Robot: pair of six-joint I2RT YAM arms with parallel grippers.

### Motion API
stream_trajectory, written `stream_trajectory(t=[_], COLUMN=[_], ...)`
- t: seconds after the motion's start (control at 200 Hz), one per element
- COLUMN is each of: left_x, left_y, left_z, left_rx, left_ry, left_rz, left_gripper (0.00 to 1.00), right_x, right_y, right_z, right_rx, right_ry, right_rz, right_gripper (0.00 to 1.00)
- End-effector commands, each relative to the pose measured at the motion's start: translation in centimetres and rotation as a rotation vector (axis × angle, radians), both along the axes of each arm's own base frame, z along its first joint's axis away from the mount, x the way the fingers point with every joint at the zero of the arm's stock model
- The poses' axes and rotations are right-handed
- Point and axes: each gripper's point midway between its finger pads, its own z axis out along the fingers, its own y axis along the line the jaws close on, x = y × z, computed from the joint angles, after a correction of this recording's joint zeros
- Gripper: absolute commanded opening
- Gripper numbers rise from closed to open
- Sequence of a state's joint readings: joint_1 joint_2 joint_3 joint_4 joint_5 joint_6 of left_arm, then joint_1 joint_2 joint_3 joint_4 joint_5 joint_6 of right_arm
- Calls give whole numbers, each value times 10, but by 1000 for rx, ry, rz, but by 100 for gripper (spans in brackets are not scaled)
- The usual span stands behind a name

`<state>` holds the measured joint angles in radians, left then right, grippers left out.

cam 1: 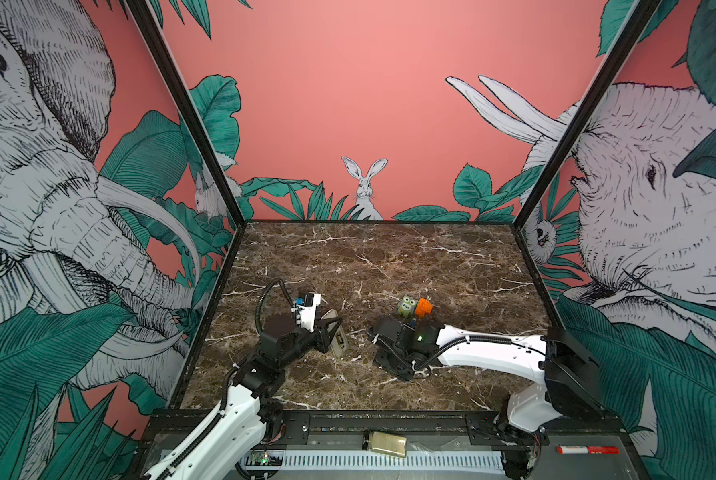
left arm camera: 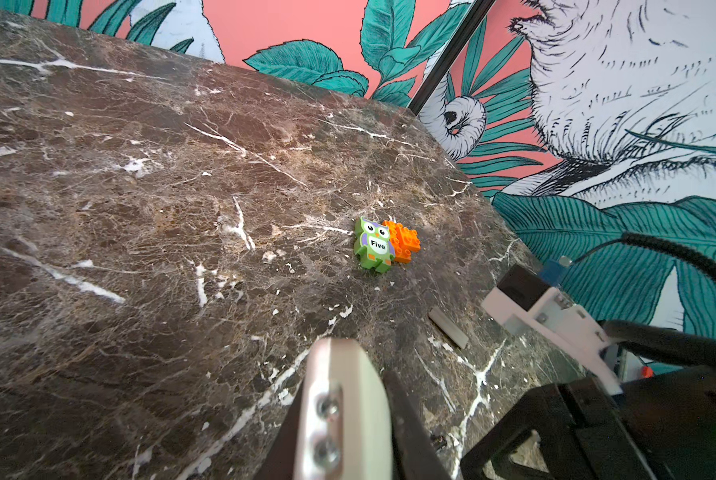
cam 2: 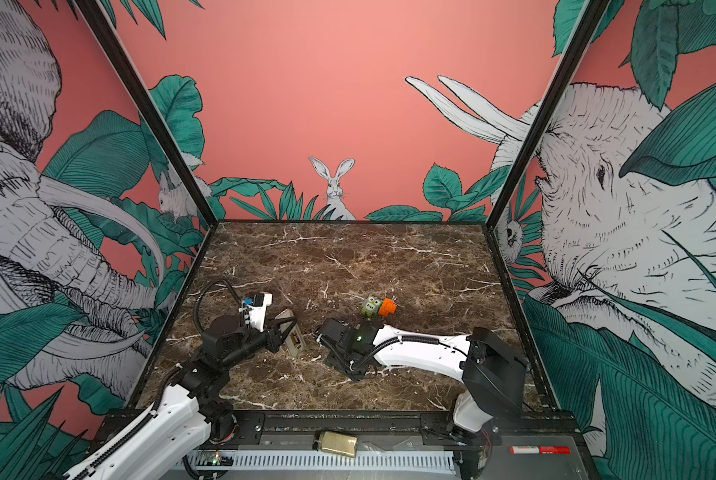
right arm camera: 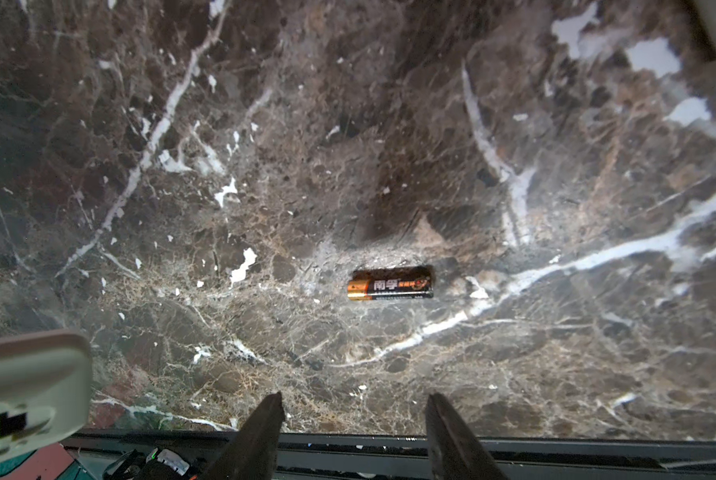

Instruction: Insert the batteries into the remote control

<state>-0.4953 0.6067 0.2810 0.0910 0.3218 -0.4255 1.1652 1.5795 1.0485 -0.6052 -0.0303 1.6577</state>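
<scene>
Ahead of my right end effector (right arm camera: 354, 399) at twelve o'clock, a battery (right arm camera: 390, 283) lies on the surface (right arm camera: 181, 208) — long axis three-to-nine, jaws apart; my left end effector (cam 1: 330, 330) clamps the remote control (cam 1: 340, 347)

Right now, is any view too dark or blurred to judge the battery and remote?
Right wrist view: battery sharp, label crisp, in a brighter patch; corners dim, fingers soft. Left wrist view: owl block sharp, remote control close and blurred. Both top views: evenly lit.

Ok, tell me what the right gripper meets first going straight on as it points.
Probably the battery on the marble table, ahead of the right gripper with jaws open; depth unclear.
</scene>
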Motion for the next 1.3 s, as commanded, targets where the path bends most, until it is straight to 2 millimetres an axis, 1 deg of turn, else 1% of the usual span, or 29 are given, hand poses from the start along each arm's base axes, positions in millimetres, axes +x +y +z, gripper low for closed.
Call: stream_trajectory(t=[0.0, 0.015, 0.055, 0.165, 0.43, 0.745, 1.01, 1.295], left_x=[2, 2, 2, 2, 1, 1, 0, -2], left_y=[2, 2, 2, 1, 1, 0, -1, -2], left_z=[14, 14, 14, 12, 12, 11, 10, 16], left_rx=[3, 4, 7, 18, 37, 34, 31, 9], left_ry=[-43, -44, -45, -50, -64, -61, -63, -88], left_rz=[12, 12, 14, 14, 18, 13, 8, 0], left_gripper=[0, 0, 0, 0, 0, 0, 0, 0], right_x=[3, 2, 0, 1, 9, 14, 14, 17], right_y=[-6, -6, -6, -6, -5, -16, -12, -11], right_z=[-14, -20, -25, -33, -38, -40, -49, -54], right_rx=[-5, -15, -16, -31, -50, -75, -64, -69], right_ry=[48, 55, 68, 81, 81, 69, 93, 101], right_rz=[-252, -256, -267, -274, -275, -295, -296, -293], right_gripper=[55, 55, 54, 54, 55, 55, 54, 53])
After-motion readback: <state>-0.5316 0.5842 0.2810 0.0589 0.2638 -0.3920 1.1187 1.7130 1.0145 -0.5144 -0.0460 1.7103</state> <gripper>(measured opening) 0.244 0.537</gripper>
